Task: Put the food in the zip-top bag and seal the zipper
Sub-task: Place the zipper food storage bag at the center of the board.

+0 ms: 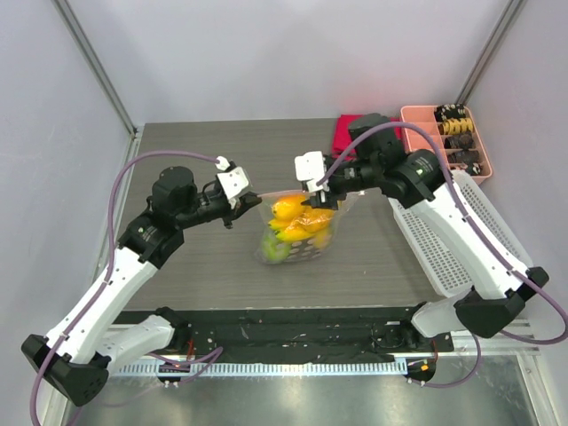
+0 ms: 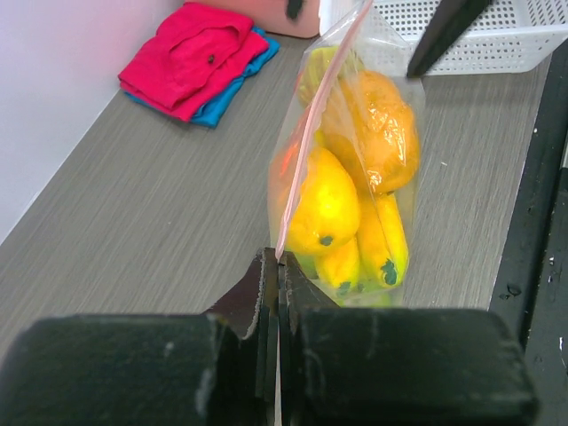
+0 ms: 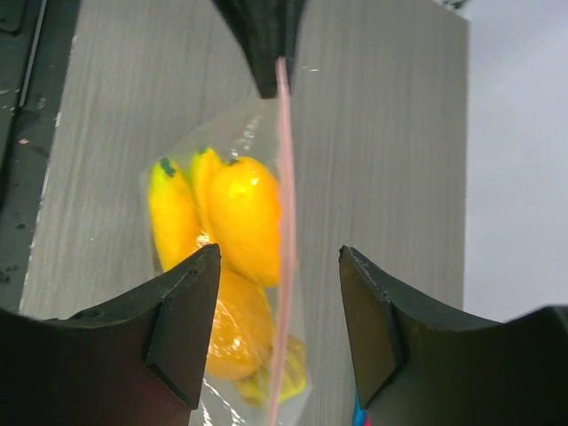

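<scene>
The clear zip-top bag [image 1: 297, 232] hangs between my two grippers over the table's middle, mouth up. The food is inside it: yellow fruits [image 2: 327, 206], bananas [image 2: 383, 240], an orange [image 2: 383, 133] and green pieces [image 1: 275, 250]. My left gripper [image 1: 249, 203] is shut on the left end of the pink zipper [image 2: 312, 142], its jaws [image 2: 278, 266] pressed on the strip. My right gripper [image 1: 312, 196] is open. Its jaws [image 3: 280, 275] stand either side of the zipper [image 3: 285, 177] without touching it. No grapes show.
A white mesh basket [image 1: 453, 240] lies at the right. A pink tray [image 1: 417, 120] of small items stands at the back right, with a folded red and blue cloth [image 2: 200, 58] beside it. A black rail [image 1: 293, 324] runs along the near edge.
</scene>
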`<act>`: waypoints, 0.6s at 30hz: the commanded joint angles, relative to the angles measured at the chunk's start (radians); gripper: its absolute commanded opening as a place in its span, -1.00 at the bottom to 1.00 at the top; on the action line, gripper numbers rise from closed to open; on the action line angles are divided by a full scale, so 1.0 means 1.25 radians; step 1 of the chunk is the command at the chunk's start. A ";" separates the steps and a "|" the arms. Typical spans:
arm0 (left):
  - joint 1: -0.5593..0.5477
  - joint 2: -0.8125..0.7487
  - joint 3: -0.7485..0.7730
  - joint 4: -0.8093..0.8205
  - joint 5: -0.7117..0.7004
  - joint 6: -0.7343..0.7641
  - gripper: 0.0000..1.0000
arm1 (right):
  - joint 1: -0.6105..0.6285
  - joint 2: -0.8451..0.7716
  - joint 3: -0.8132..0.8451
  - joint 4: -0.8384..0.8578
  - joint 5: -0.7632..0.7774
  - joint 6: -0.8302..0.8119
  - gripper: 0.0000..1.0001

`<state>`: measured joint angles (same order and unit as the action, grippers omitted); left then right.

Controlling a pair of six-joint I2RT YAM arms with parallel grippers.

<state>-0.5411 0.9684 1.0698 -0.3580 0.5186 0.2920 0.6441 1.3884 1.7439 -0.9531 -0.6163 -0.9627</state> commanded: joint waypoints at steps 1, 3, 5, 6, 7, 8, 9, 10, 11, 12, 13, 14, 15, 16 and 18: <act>0.001 0.000 0.038 0.032 0.028 0.007 -1.00 | 0.041 0.021 0.019 -0.045 0.052 -0.042 0.20; 0.001 -0.003 0.035 0.032 0.034 0.009 -1.00 | 0.053 0.034 0.006 -0.045 0.077 -0.047 0.16; 0.001 -0.005 0.033 0.032 0.039 0.014 -1.00 | 0.058 0.048 0.005 -0.046 0.112 -0.044 0.13; 0.001 -0.006 0.031 0.032 0.038 0.018 -1.00 | 0.058 0.060 0.005 -0.049 0.121 -0.041 0.10; 0.001 -0.005 0.031 0.032 0.039 0.018 -1.00 | 0.058 0.065 0.009 -0.051 0.133 -0.041 0.05; 0.001 -0.006 0.031 0.032 0.038 0.019 -1.00 | 0.057 0.071 0.011 -0.052 0.137 -0.040 -0.04; 0.001 -0.006 0.030 0.032 0.039 0.019 -1.00 | 0.058 0.075 0.014 -0.054 0.138 -0.030 -0.31; 0.001 -0.006 0.030 0.032 0.038 0.018 -1.00 | 0.057 0.082 0.017 -0.054 0.137 -0.020 -0.47; 0.001 -0.002 0.030 0.035 0.017 0.012 -1.00 | 0.058 0.087 0.027 -0.056 0.129 -0.004 -0.66; 0.001 0.002 0.029 0.051 -0.004 -0.004 -1.00 | 0.058 0.092 0.033 -0.054 0.124 0.014 -0.98; 0.001 0.003 0.029 0.061 -0.029 -0.048 -1.00 | 0.058 0.105 0.042 -0.049 0.119 0.060 -0.99; 0.002 0.007 0.031 0.067 -0.082 -0.071 -0.99 | 0.058 0.110 0.059 -0.041 0.113 0.092 -0.99; 0.003 0.012 0.034 0.072 -0.099 -0.085 -0.87 | 0.057 0.119 0.069 -0.028 0.108 0.129 -0.99; 0.006 0.011 0.035 0.084 -0.123 -0.124 -0.70 | 0.049 0.125 0.079 -0.002 0.102 0.223 -0.98; 0.017 0.007 0.034 0.101 -0.202 -0.172 -0.17 | 0.036 0.156 0.113 0.025 0.080 0.328 -0.98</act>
<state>-0.5392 0.9825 1.0748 -0.3412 0.4450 0.2207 0.7090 1.5452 1.7840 -1.0176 -0.4728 -0.8505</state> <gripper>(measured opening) 0.236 0.025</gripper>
